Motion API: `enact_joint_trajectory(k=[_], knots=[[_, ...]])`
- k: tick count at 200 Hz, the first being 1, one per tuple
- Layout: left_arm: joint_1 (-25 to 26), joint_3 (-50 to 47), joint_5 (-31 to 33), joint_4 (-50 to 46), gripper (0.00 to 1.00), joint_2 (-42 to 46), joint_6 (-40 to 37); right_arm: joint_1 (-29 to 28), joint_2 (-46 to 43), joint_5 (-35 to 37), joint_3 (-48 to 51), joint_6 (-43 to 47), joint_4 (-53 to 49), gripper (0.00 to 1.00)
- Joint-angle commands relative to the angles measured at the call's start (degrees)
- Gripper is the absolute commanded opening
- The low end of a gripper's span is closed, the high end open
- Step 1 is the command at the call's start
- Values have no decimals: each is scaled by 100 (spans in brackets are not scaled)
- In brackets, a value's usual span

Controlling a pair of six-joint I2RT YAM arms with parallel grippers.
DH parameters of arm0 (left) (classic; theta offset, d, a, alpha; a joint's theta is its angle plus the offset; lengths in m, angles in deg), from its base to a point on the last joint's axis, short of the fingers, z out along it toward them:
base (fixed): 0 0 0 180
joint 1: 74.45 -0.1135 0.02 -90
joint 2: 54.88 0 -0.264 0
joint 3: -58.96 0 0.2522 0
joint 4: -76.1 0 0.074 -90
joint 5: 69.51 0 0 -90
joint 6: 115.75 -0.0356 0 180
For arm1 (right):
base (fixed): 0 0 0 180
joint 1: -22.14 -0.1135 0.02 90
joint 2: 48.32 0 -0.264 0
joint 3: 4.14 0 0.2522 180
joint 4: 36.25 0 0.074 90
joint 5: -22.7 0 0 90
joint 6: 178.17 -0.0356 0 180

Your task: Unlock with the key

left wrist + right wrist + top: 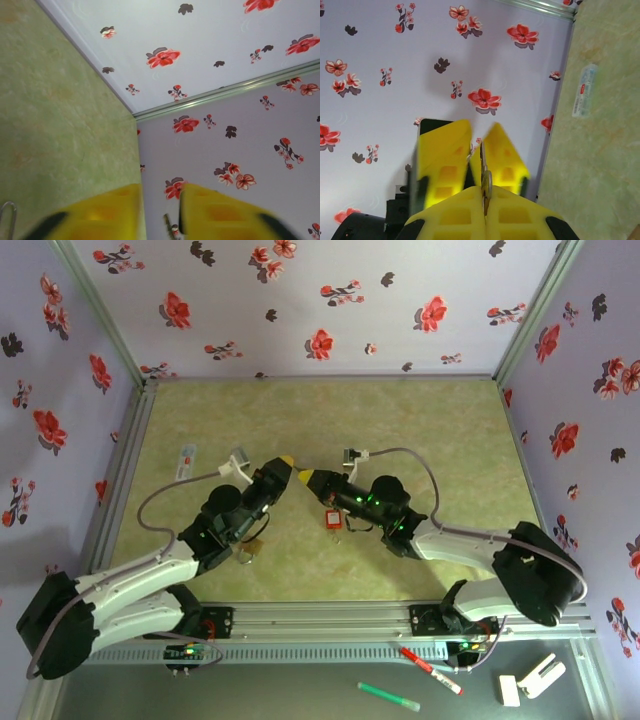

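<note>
Both grippers meet tip to tip above the middle of the table. My right gripper (306, 477) (483, 191) is shut on the key (485, 179), a thin grey metal piece seen edge-on, its blade pointing away from me. Facing it, my left gripper (288, 464) (480, 126) (160, 210) is open. The key's blade lies beside one of its yellow fingers (504, 155), with a gap to the other. A red padlock (333, 519) lies on the table under my right wrist. Half hidden below the left arm is a brass padlock (250, 550).
A small white label packet (186, 462) (584, 90) lies at the left of the green table top (440, 440). Flowered walls close in three sides. In front of the rail lie a red marker (430, 665), a green marker (388, 697) and white parts (530, 680).
</note>
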Motion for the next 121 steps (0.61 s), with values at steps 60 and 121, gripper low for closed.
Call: enact_joint_trajectory(k=[60,121], knots=[[-903,1945,-823,-7586,82,1061,-2276,128,-2455,1098,-705,1702,-6330,0],[-865,2397,-1422,-9270,84,-610,-3509,217,-2947,1133,-830,1894,-7076,0]])
